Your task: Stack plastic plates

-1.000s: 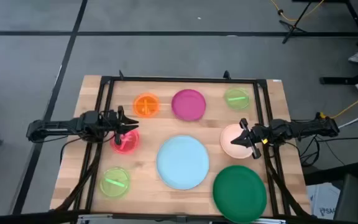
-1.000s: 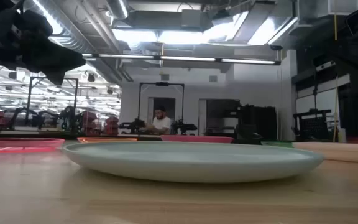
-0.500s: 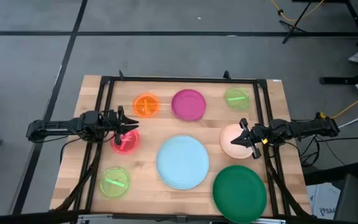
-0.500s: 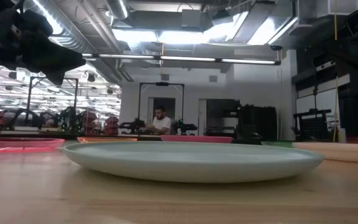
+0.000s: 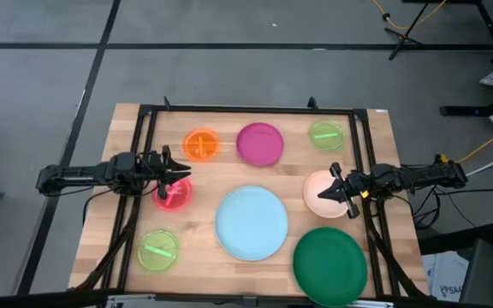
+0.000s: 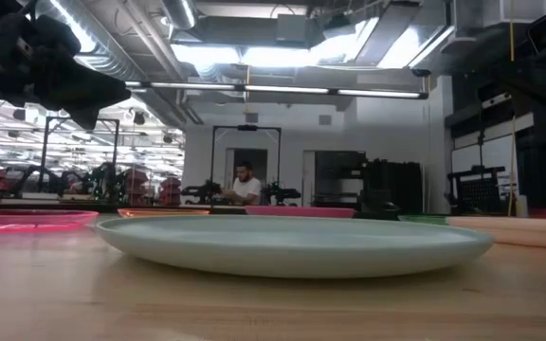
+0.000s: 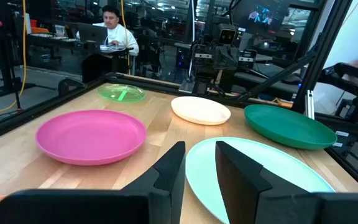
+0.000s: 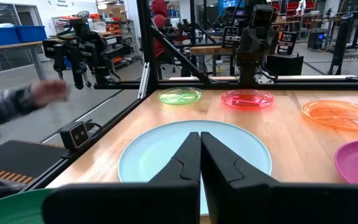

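Light blue, the largest plate [image 5: 252, 222] lies flat at the middle of the bench [image 5: 127, 137]; round, it has no long axis and points no way. The dark green plate [image 5: 330, 264] sits at its near right, just beside it. The magenta plate [image 5: 259, 143] is at the far middle, with the orange plate [image 5: 201, 144] to its left and a lime green plate [image 5: 326, 135] to its right. A second lime green plate [image 5: 157, 251] lies near left. The left pincer [image 5: 178, 175] hovers over the pink-red plate [image 5: 172, 196], its fingers slightly parted, grasping nothing. The right pincer [image 5: 332, 186] hangs above the peach plate [image 5: 320, 195], fingers clenched together, empty. No plate is stacked yet
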Motion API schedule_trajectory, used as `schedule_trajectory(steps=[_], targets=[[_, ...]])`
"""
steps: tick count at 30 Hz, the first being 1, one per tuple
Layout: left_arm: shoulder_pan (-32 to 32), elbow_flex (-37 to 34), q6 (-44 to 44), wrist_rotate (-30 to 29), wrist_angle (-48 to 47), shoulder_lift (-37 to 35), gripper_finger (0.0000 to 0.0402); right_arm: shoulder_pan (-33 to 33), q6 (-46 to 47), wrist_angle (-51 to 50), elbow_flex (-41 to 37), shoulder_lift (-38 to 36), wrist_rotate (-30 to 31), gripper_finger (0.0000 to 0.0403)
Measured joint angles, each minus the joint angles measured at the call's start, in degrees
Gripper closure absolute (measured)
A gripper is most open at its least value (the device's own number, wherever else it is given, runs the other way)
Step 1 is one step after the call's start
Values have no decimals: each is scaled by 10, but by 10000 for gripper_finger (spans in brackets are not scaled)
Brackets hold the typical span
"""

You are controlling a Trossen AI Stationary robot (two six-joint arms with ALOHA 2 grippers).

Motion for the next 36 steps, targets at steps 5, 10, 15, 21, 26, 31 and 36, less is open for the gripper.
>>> schedule_trajectory(steps=[5,10,15,21,26,31,36], targets=[[0,0,0,0,0,0,319,0,0,0,0,0,0,402],[0,0,0,0,0,0,319,0,0,0,0,0,0,402],[0,0,19,-15,3,0,319,0,0,0,0,0,0,402],[0,0,5,-17,41,0,319,0,0,11,0,0,0,402],[0,0,4,-21,130,0,319,0,18,13,0,0,0,402],[0,0,15,-30,197,1,319,0,42,31,0,0,35,402],[0,0,19,-28,258,29,319,0,49,39,0,0,36,402]])
